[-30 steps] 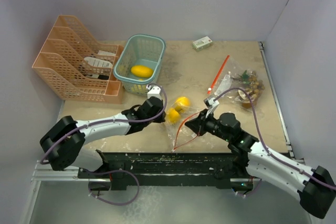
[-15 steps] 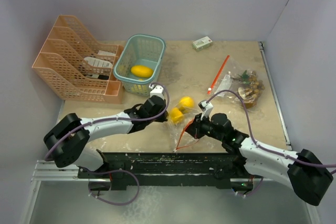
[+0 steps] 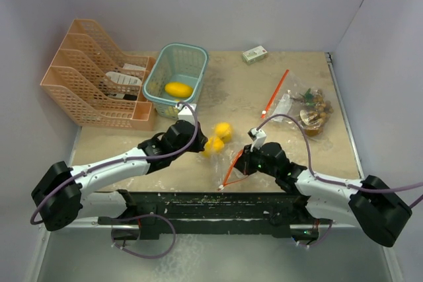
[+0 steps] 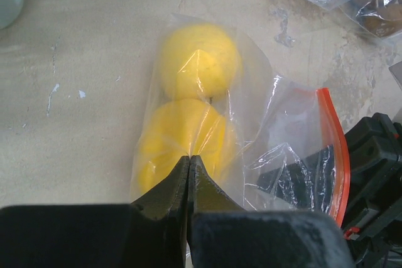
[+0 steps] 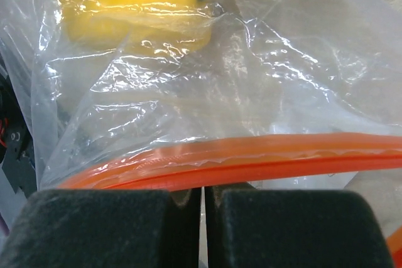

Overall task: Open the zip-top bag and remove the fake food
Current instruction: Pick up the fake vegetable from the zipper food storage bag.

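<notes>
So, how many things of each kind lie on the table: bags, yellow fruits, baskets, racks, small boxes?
Bags: 2, near bag and far bag
Yellow fruits in clear view: 3, two in near bag, one in basket
Basket: 1
Rack: 1
Box: 1
Total: 8

Frame centre, left gripper (image 3: 200, 144) and right gripper (image 3: 239, 163) pinching a clear zip-top bag (image 3: 225, 160) (two yellow fruits (image 3: 223, 130) inside), teal basket (image 3: 200, 70) upper left.
</notes>
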`<state>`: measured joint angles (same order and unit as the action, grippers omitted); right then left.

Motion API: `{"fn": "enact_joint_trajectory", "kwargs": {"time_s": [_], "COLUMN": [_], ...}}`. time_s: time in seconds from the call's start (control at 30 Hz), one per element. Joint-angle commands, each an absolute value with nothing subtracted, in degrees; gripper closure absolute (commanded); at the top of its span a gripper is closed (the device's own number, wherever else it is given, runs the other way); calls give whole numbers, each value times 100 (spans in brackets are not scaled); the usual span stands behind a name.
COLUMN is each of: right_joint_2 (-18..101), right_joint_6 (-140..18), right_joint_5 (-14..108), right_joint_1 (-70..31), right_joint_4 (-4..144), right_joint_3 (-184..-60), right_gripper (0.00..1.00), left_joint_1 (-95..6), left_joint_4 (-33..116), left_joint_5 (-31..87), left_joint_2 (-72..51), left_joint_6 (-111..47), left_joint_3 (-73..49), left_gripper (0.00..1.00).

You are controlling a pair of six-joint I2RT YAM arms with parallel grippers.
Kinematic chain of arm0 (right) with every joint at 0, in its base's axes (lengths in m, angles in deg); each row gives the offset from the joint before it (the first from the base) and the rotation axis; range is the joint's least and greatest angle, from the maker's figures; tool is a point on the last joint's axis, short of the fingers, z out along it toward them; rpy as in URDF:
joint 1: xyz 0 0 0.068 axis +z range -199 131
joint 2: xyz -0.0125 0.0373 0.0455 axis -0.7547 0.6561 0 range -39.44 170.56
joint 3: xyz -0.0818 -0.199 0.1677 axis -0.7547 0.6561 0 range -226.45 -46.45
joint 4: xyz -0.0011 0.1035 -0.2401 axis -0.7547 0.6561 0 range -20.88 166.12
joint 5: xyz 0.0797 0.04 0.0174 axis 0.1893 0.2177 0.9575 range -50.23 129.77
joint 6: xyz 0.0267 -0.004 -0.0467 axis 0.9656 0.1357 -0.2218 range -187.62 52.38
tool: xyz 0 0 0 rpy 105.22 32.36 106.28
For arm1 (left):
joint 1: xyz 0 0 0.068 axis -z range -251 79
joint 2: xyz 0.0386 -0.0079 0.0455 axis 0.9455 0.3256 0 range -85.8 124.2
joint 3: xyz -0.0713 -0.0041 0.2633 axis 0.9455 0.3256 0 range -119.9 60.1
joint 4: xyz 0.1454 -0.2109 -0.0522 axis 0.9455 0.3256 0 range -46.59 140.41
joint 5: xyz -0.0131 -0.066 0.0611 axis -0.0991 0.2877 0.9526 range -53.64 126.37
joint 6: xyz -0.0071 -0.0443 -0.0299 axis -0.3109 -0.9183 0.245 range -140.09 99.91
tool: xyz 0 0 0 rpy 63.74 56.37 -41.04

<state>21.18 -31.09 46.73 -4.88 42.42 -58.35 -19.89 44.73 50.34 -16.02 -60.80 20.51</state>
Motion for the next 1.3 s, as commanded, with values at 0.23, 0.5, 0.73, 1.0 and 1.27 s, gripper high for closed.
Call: {"fn": "enact_joint_trajectory", "kwargs": {"time_s": [0.23, 0.5, 0.73, 1.0, 1.27], "right_joint_2": [2529, 2586, 2965, 3917, 4021], "right_joint_6": [-3112, -3111, -3246, -3153, -3126], "right_joint_5": [4522, 4540, 4593, 4720, 4776], "right_joint_1": [-502, -499, -502, -498, -503], "right_joint_4": [3497, 3170, 3067, 2376, 2335], "right_joint_3": [-6000, -5959, -6218, -6326, -6288], "right_gripper": [100, 95, 86, 84, 84], "left_joint_1": [-2002, -1943, -1084, 79, 340], "left_joint_4": [4521, 4607, 4879, 5921, 6266], "left_joint_5": [5110, 4999, 5756, 7780, 8417], "left_joint_2": [-2002, -2361, -2478, -1392, -1442], "left_joint_6": [-6070, -5812, -4998, -4885, -4932], "left_joint_3": [2053, 1926, 1405, 243, -2], "left_gripper": [100, 100, 100, 100, 100]}}
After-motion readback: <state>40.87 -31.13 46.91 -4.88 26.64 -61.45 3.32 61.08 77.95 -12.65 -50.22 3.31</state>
